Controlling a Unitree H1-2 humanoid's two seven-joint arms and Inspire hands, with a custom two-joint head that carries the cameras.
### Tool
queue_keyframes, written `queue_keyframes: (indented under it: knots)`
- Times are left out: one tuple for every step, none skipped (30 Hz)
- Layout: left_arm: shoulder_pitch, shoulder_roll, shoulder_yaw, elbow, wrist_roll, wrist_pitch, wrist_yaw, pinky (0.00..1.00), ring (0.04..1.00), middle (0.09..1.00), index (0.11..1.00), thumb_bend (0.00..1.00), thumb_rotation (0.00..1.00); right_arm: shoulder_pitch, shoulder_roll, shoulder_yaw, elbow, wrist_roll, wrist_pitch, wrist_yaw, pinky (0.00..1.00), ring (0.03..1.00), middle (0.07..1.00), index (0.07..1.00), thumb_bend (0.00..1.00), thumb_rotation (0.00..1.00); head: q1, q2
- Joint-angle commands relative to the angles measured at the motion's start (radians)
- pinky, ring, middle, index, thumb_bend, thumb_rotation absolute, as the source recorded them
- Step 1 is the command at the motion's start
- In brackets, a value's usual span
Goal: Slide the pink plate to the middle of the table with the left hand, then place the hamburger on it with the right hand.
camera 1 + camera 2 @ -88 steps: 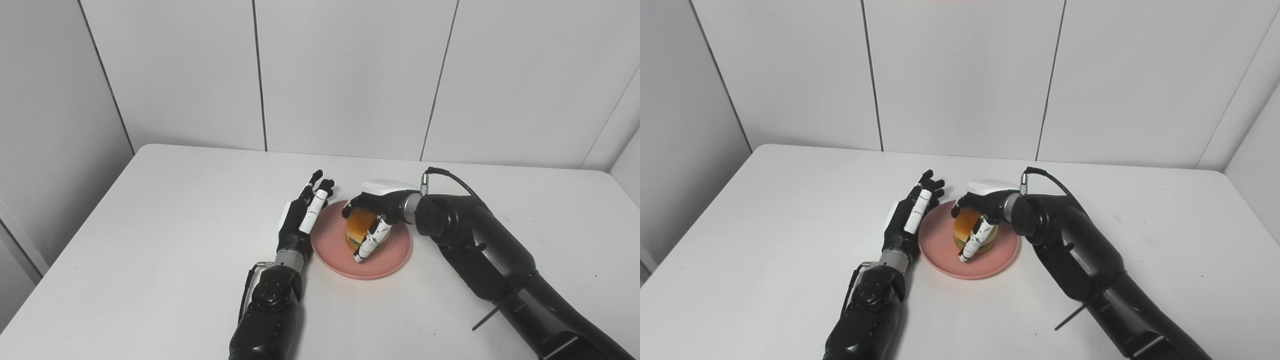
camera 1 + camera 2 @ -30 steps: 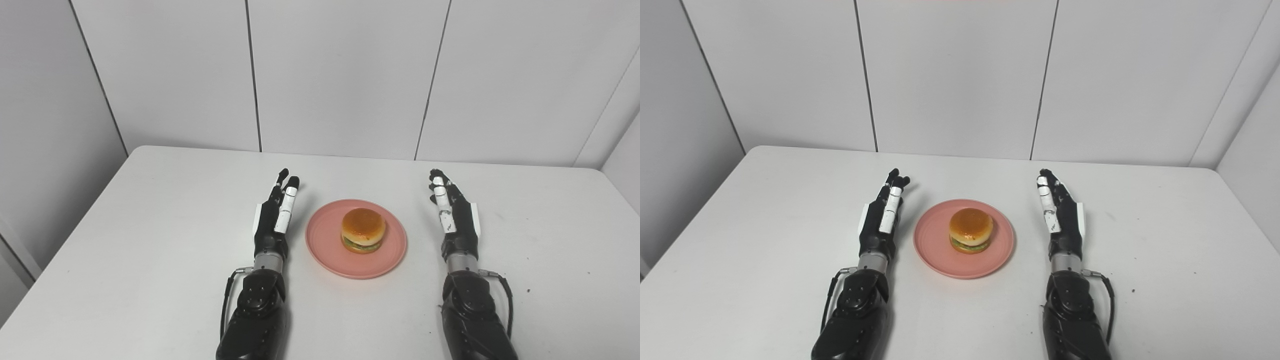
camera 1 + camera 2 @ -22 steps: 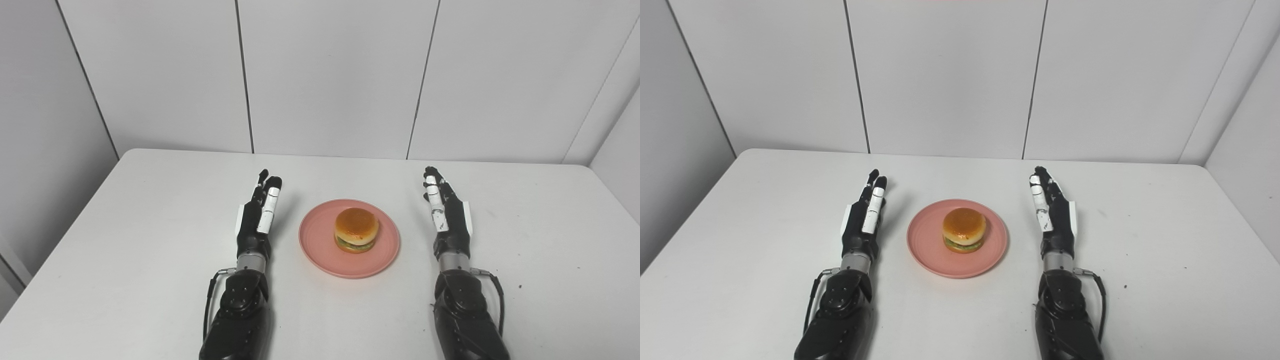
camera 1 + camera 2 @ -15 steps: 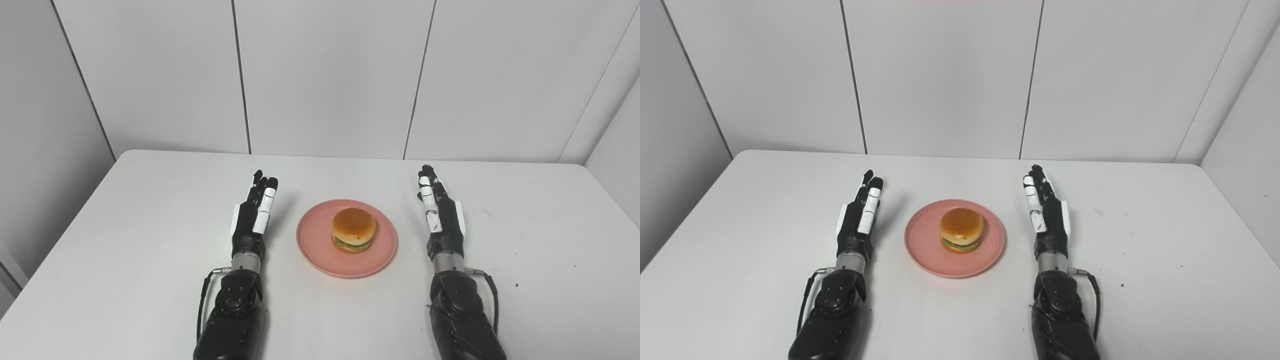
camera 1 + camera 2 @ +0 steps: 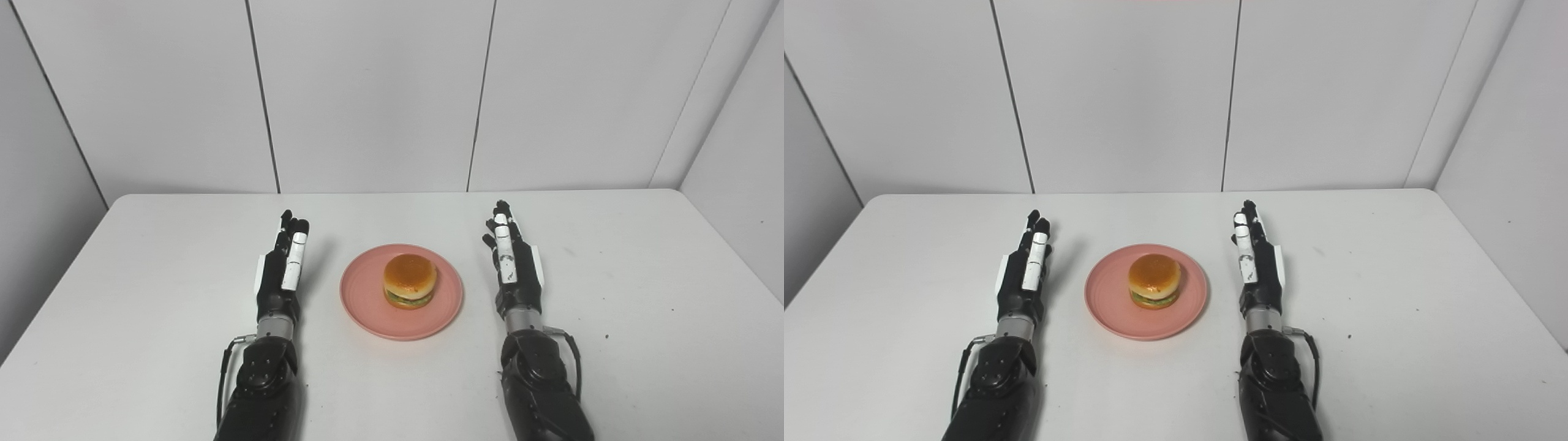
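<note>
Glossy black forearms, silver wrist rings, thin black cables, black-and-white left robot hand [image 5: 282, 273] and right robot hand [image 5: 514, 269]

table [image 5: 153, 275]: you've got a smooth white top, matt w/ faint sheen, a few dark specks on the right side.
pink plate [image 5: 367, 306]: looks like smooth plastic, matt, w/ faint concentric rings.
hamburger [image 5: 410, 280]: glossy bun top, looks like moulded plastic; you see a green layer at the edge.
left hand [image 5: 282, 272]: black hard shell, white plastic panels, slight gloss.
right hand [image 5: 513, 266]: same finish; metal-looking wrist ring.
wall [image 5: 367, 92]: you see flat matt white panels, thin dark seams.
</note>
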Motion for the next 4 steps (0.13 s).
queue_keyframes:
  knots:
    - [0.004, 0.013, 0.006, 0.006, -0.004, -0.018, -0.013, 1.00, 1.000, 1.000, 1.000, 0.75, 0.85, 0.026, 0.019, -0.001, 0.003, 0.007, 0.009, -0.005, 0.94, 0.940, 0.958, 0.940, 0.74, 0.92, 0.000, 0.000]
    - [0.004, 0.012, 0.006, 0.005, -0.004, -0.015, -0.010, 1.00, 1.000, 1.000, 1.000, 0.74, 0.85, 0.026, 0.019, -0.002, 0.004, 0.010, 0.007, -0.005, 0.94, 0.941, 0.959, 0.941, 0.75, 0.92, 0.000, 0.000]
    - [0.004, 0.010, 0.007, 0.001, -0.004, -0.012, -0.007, 1.00, 1.000, 1.000, 1.000, 0.74, 0.84, 0.027, 0.020, -0.003, 0.005, 0.011, 0.007, -0.005, 0.94, 0.942, 0.959, 0.939, 0.75, 0.92, 0.002, 0.002]
    - [0.004, 0.008, 0.007, -0.001, -0.003, -0.011, -0.006, 1.00, 1.000, 1.000, 1.000, 0.74, 0.84, 0.028, 0.020, -0.003, 0.005, 0.012, 0.006, -0.006, 0.94, 0.943, 0.960, 0.939, 0.75, 0.92, 0.002, 0.002]
